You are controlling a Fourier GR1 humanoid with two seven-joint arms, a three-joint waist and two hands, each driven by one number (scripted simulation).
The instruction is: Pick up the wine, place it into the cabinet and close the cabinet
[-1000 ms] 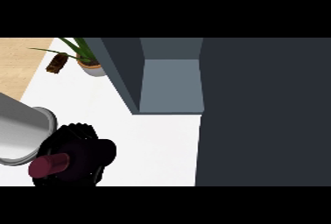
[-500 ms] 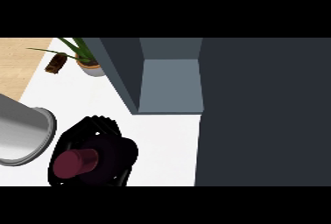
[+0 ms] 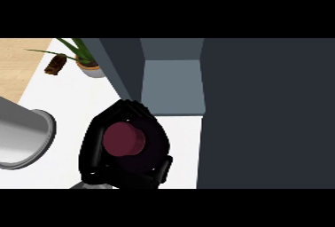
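The wine bottle (image 3: pixel 122 138) is seen from above as a dark red round top. My left hand (image 3: pixel 152 153) is shut on it, with black fingers (image 3: pixel 92 141) curled round its left side and hiding its body. Hand and bottle hang over the white counter (image 3: pixel 78 97), just in front of and slightly left of the cabinet's open compartment (image 3: pixel 173 84), which has a grey-blue inside. The cabinet's dark side wall (image 3: pixel 118 62) stands right above the fingers. My right hand does not show; a grey metal object stands at the left edge.
A large dark panel (image 3: pixel 265 111) fills the right side beside the opening. At the far left a potted plant (image 3: pixel 88 66) stands on the counter, with a small brown object (image 3: pixel 56 65) next to it.
My left hand has carried the wine to the right and farther from me, closer to the cabinet's opening. The grey metal object at the left has stayed in place.
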